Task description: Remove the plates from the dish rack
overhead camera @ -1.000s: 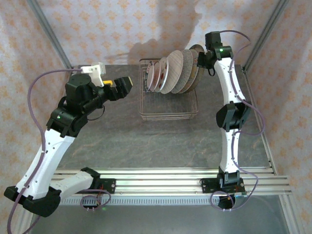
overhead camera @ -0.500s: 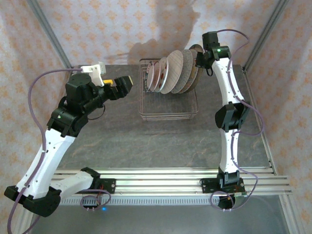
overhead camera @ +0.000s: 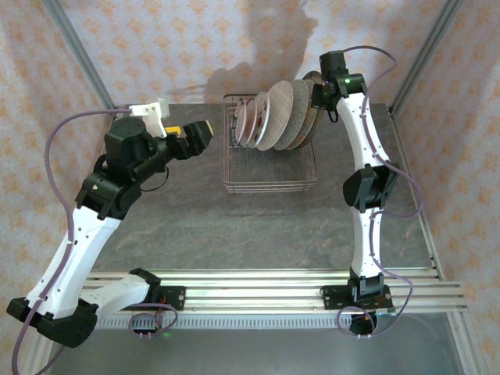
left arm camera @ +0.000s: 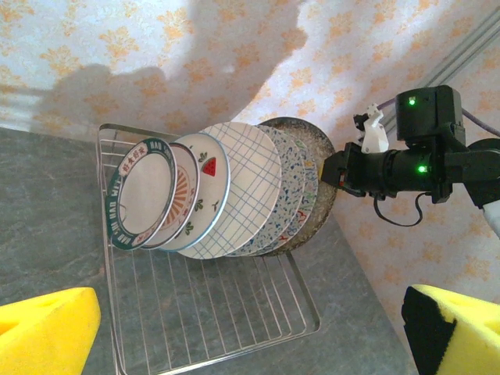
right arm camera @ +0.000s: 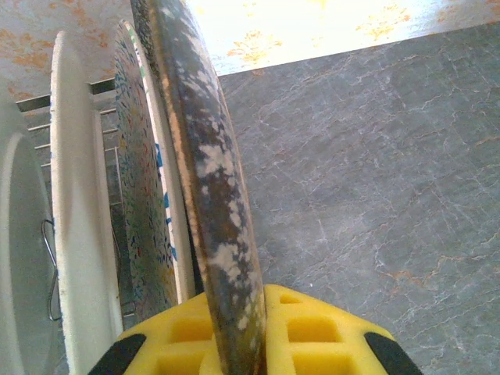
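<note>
The wire dish rack (overhead camera: 269, 186) stands at the back of the table with several plates (overhead camera: 280, 117) leaning in a row at its far end. My right gripper (overhead camera: 317, 94) is shut on the top rim of the rearmost plate, a dark speckled one (right arm camera: 207, 172); its yellow pads (right arm camera: 320, 328) press both faces of it. That same dark plate (left arm camera: 319, 199) is the last in the row, behind a colourful speckled plate (left arm camera: 242, 187). My left gripper (overhead camera: 199, 137) hovers open to the left of the rack, holding nothing, its yellow fingers (left arm camera: 43, 328) wide apart.
Patterned walls and a metal frame post (overhead camera: 82, 55) close in the back and sides. Bare grey tabletop (overhead camera: 250, 234) lies in front of the rack, and more (right arm camera: 375, 156) to the right of the plates. The aluminium base rails (overhead camera: 258, 285) run along the near edge.
My right gripper has shifted slightly left and back, still on the rear plate's rim. The left arm has not moved.
</note>
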Controlling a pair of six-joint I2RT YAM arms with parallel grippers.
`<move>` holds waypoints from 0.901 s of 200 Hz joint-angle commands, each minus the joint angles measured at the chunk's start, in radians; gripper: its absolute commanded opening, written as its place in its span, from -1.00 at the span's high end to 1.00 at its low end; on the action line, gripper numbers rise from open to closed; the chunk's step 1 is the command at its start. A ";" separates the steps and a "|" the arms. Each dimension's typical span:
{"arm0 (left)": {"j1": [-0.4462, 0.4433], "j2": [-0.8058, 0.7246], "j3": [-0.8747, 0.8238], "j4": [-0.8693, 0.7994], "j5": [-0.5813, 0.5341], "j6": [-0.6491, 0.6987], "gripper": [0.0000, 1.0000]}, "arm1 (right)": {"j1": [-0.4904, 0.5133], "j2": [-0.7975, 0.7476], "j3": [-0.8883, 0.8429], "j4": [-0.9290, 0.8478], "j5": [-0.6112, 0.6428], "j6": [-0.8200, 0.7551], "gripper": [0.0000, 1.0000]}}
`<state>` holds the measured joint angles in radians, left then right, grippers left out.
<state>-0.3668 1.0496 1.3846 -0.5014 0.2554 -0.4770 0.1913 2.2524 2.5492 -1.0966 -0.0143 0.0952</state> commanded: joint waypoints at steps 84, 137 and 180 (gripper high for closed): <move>-0.004 0.011 0.038 0.107 0.051 -0.049 -0.98 | -0.003 -0.181 0.140 0.108 0.069 0.020 1.00; -0.005 0.011 0.030 0.118 0.053 -0.055 -0.98 | -0.003 -0.214 0.143 0.090 0.118 0.006 1.00; -0.004 0.016 0.034 0.119 0.060 -0.058 -0.98 | -0.003 -0.251 0.143 0.074 0.156 -0.004 1.00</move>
<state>-0.3668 1.0611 1.3941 -0.4278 0.2893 -0.5262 0.1909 2.1403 2.6091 -1.1580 0.0685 0.0872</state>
